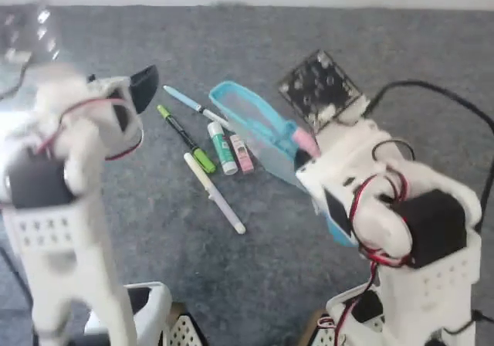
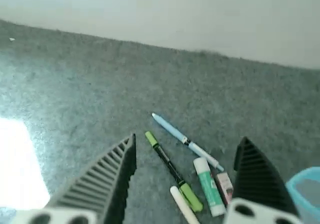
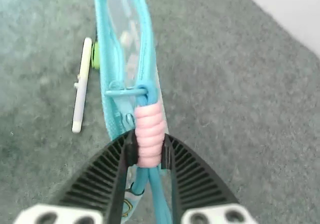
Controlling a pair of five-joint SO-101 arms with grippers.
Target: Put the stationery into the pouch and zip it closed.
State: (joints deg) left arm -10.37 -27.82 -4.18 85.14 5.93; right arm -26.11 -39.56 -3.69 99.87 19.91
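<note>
Pinching pink zip pull (image 3: 149,126) w/ R gripper (image 3: 148,145), fingers narrow around it. Holding turquoise pouch (image 1: 248,122) in the air over mid-carpet, just right of stationery. Hanging L gripper (image 2: 189,141) wide apart, nothing in it, above grey carpet (image 1: 370,37) left of pens. Lying outside pouch: blue pen (image 1: 185,99), green marker (image 1: 185,139), white pen (image 1: 214,193), glue stick (image 1: 222,148), pink eraser (image 1: 242,153).

Looking steeply down from high over the grey carpet (image 1: 231,253), from the left wrist low and forward past its hand (image 2: 188,140) toward the far wall (image 2: 200,14), from the right wrist close onto the pouch (image 3: 122,39), pens (image 1: 185,139) and pouch shared with the high view
</note>
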